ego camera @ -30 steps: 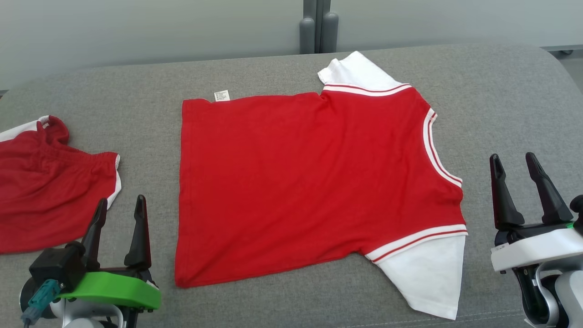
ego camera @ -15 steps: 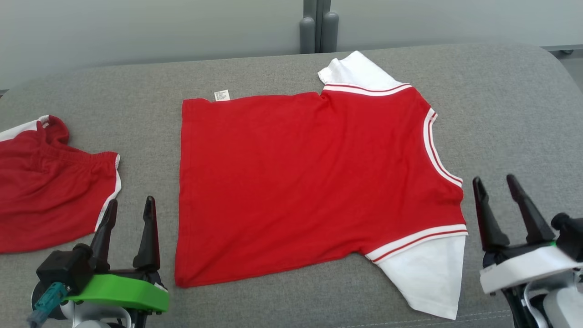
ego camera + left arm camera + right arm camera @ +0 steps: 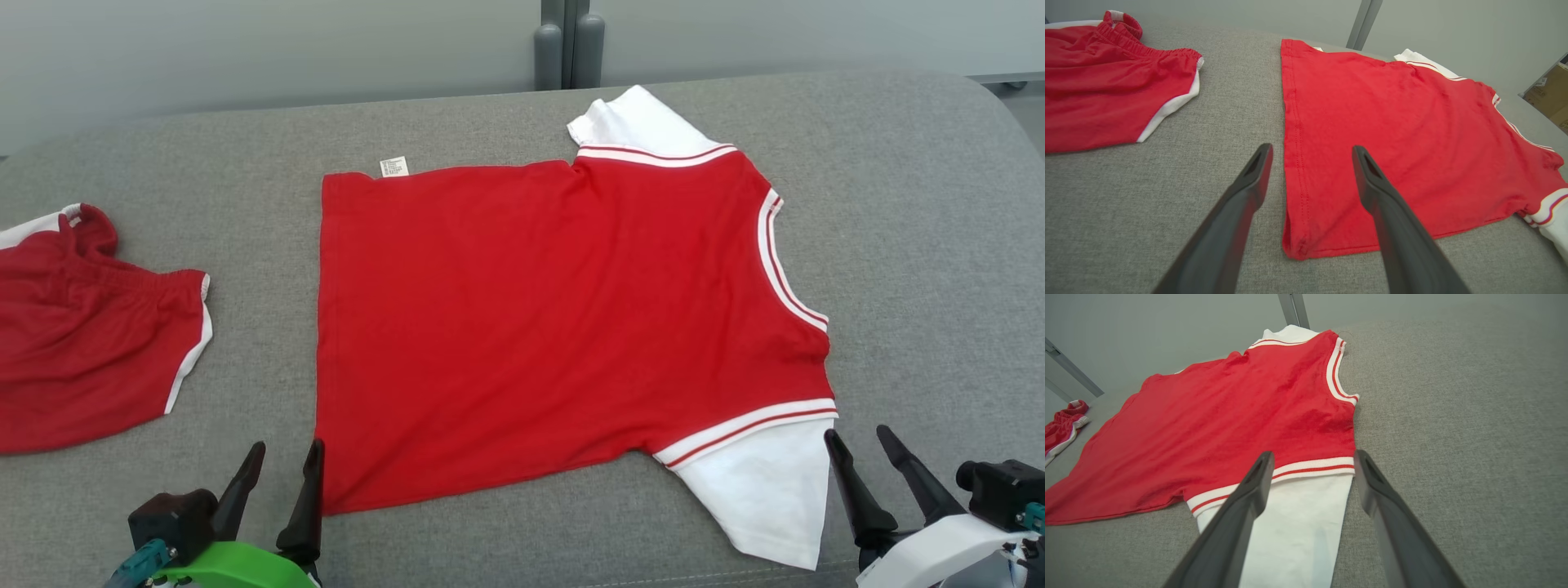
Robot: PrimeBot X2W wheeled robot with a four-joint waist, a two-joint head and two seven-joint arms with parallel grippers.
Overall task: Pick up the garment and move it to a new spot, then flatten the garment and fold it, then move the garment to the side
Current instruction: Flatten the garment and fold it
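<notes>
Grey woven cloth covers the surface (image 3: 898,245), which runs back to a pale wall (image 3: 245,49) with a grey post (image 3: 563,45) behind its far edge.

At the left edge lies a pair of red shorts (image 3: 82,343) with white trim, rumpled, well apart from the shirt.

Near the front edge, left of centre, the left pincer (image 3: 288,445) points away from the robot. Its two dark fingers stand wide apart with nothing between them. In the left wrist view one finger is over bare grey cloth and the other over the red fabric, so they straddle the shirt's near hem corner. They do not touch it.

The garment (image 3: 531,327), a red T-shirt with white sleeves, lies spread flat across the middle of the surface. Its hem faces the left edge and its neckline the right. A small white label (image 3: 394,167) sticks out at the far hem corner. One sleeve (image 3: 633,122) points to the far edge, the other sleeve (image 3: 767,498) to the front edge.

Just beside that near sleeve, the right pincer (image 3: 857,431) is also spread wide and empty. In the right wrist view one finger is over the white sleeve and the other over grey cloth beside it.

Beyond the right edge, the left wrist view shows a brown cardboard box (image 3: 1549,96), its inside hidden.
</notes>
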